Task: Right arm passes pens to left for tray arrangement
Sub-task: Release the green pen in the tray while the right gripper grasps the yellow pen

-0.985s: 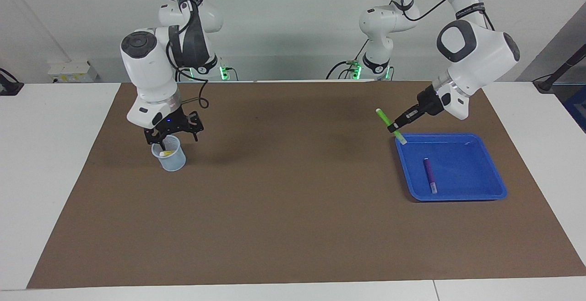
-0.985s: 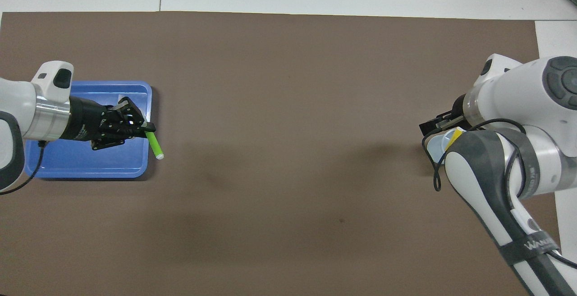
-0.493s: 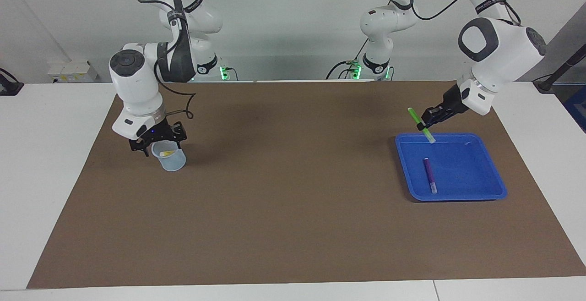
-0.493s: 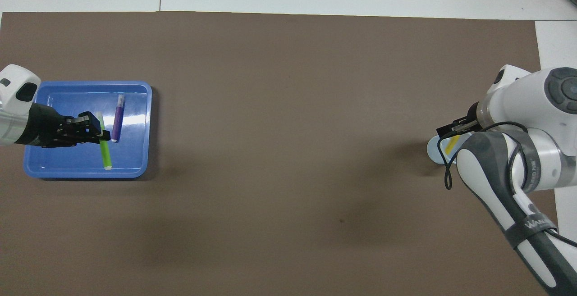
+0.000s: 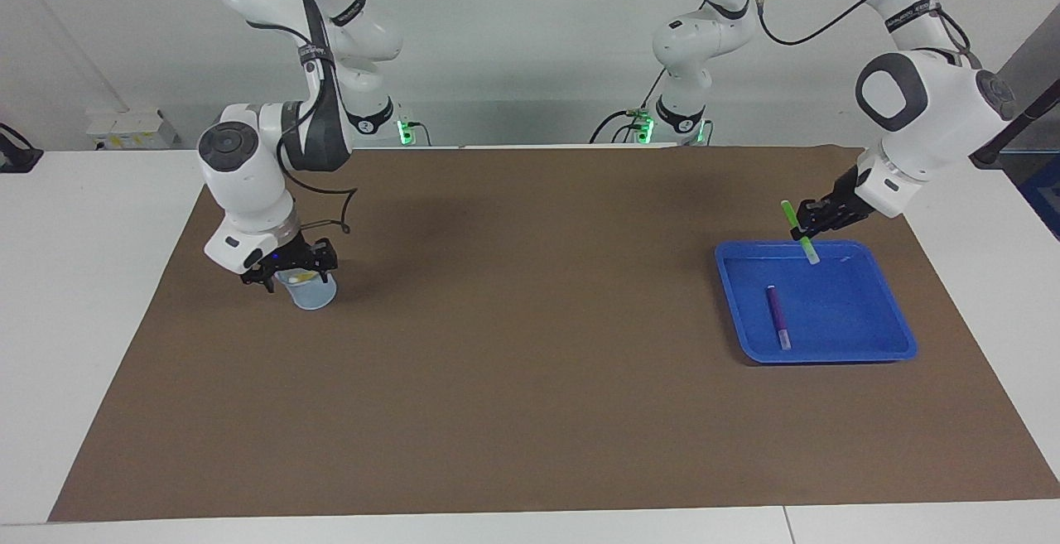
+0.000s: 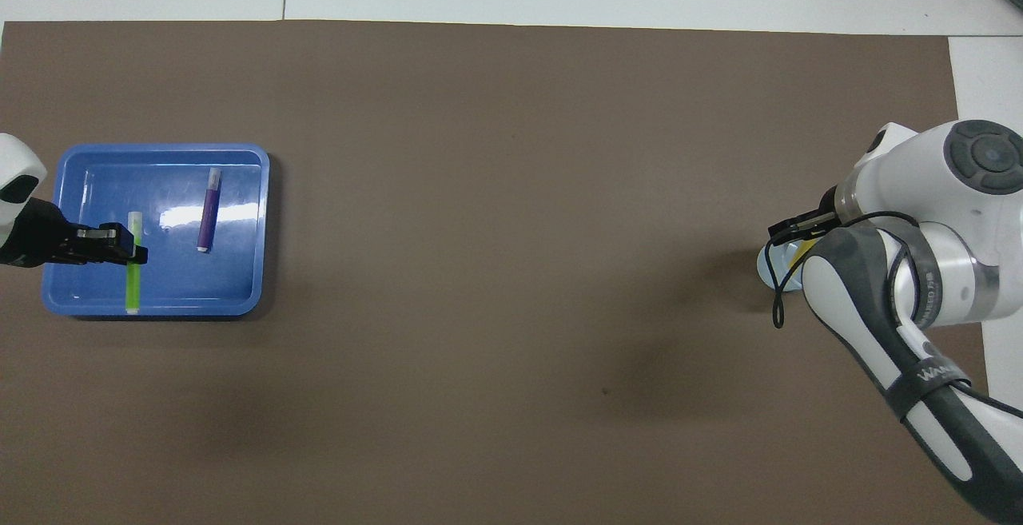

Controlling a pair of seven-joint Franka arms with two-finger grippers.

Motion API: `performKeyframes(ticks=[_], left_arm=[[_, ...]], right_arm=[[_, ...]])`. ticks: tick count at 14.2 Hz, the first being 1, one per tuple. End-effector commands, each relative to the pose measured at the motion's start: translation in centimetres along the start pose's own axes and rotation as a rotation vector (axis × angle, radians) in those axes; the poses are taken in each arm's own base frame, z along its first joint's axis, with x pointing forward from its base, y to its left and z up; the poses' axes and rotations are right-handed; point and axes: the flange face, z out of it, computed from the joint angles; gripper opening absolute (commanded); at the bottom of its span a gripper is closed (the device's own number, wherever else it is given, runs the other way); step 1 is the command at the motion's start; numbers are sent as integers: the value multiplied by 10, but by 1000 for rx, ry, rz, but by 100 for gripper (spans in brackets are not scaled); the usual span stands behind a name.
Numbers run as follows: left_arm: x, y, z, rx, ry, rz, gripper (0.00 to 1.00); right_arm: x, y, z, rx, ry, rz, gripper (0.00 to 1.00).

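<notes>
Since a second ago the left gripper [image 5: 805, 228] has carried the green pen [image 5: 799, 232] inward over the blue tray [image 5: 886, 345]; its jaws are clamped on the pen's middle, pale end tilted down. Purple pen [image 5: 777, 316] lies flat in the tray, apart from those jaws. Right gripper [image 5: 291, 267] has sunk onto the pale-blue cup [image 5: 315, 296] holding the yellow pen [image 5: 305, 277]; its jaws stand wide open.

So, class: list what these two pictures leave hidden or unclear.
- Yellow pen: mostly hidden in the cup by the right hand in both views.
- Green pen: whether its tip touches the tray is unclear.
- Left arm: cut off by overhead view's edge.
</notes>
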Motion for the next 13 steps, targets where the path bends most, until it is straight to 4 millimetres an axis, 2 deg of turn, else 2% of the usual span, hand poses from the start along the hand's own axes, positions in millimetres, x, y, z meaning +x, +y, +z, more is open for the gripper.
performKeyframes(ticks=[1,5,8,11,13], left_arm=[[11,-19,17,32,8,39,0],[24,-40,39,59,23,74,0],[32,-50,56,85,33,92,0],[41,-56,73,88,49,92,0],[45,-62,84,90,58,101,0]], right_arm=[[-5,11,-7,-8,-31,25,88],[-5,17,-14,17,-56,49,88],[-3,17,-11,16,-45,46,88],[2,13,-1,45,-27,60,82],[6,8,0,72,-15,72,76]])
